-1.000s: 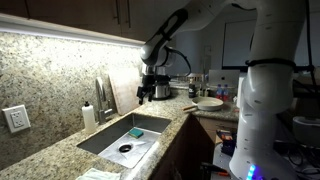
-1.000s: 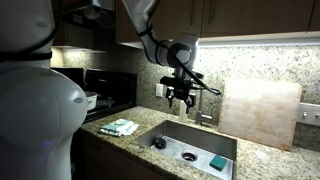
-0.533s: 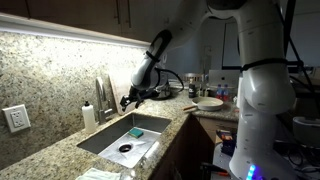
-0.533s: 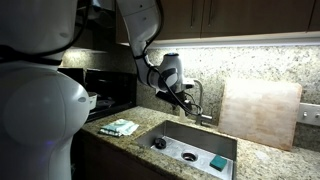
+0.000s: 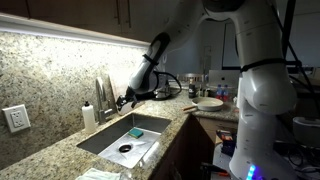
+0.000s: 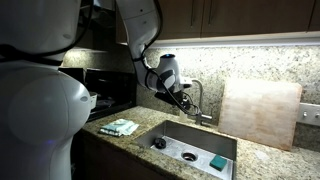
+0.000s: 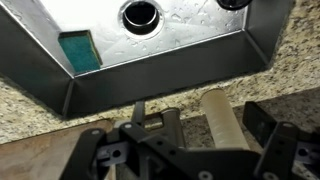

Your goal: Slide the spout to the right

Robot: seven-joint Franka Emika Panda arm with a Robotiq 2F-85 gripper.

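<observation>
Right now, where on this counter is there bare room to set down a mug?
Bare granite lies between the sink and the wall outlet, and in front of the cutting board. Behind the sink it is crowded: spout, soap bottle, gripper.

Room's dim; the under-cabinet strip [image 5: 70, 32] washes the backsplash [image 5: 50, 72] warm, sink [image 7: 190, 25] steel glints, wrist view's foreground goes soft.

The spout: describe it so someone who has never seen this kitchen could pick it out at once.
Find the steel sink sunk in the granite counter. Behind its back edge rises the spout, between a white soap bottle and a pale upright cutting board. It alone is thin silvery metal bent in a high arch, taller than the bottle.
</observation>
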